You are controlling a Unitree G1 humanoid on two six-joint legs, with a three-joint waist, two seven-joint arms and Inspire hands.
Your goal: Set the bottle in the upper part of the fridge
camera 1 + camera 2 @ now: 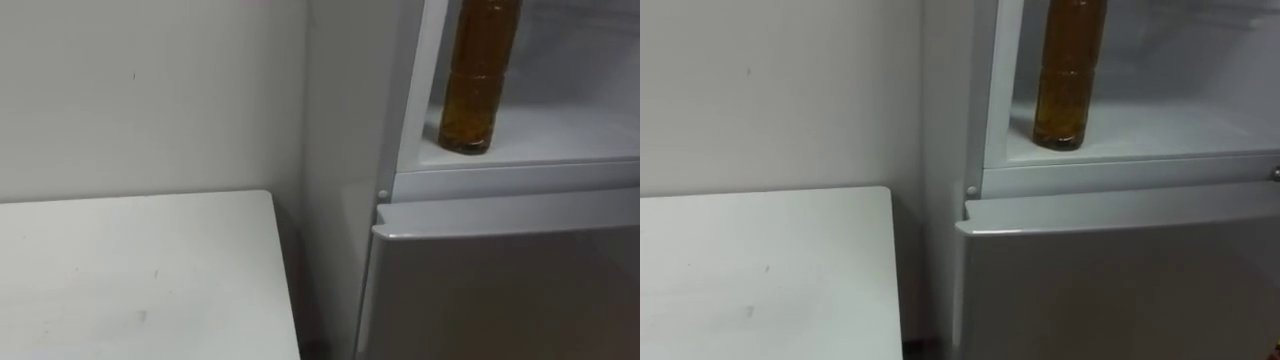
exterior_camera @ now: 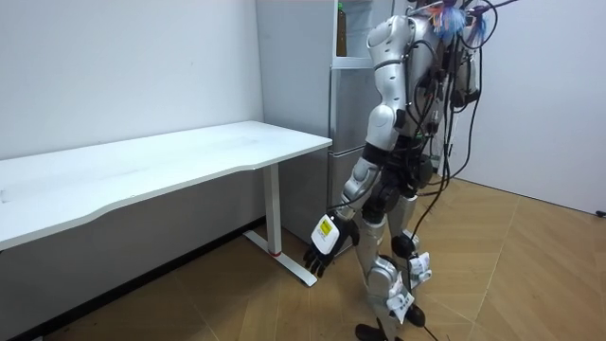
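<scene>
the left hand [image 2: 322,251] is seen hanging low beside the thigh, fingers relaxed and nothing held. past the white table [image 1: 140,270] corner and the shut lower fridge door [image 1: 500,290], the amber bottle [image 1: 478,80] is found upright on the upper fridge shelf [image 1: 570,135], near its front left edge. being tall and narrow (liquid inside), it could be toppled if the door is shut hard. it is kept well apart from the fingers.
</scene>
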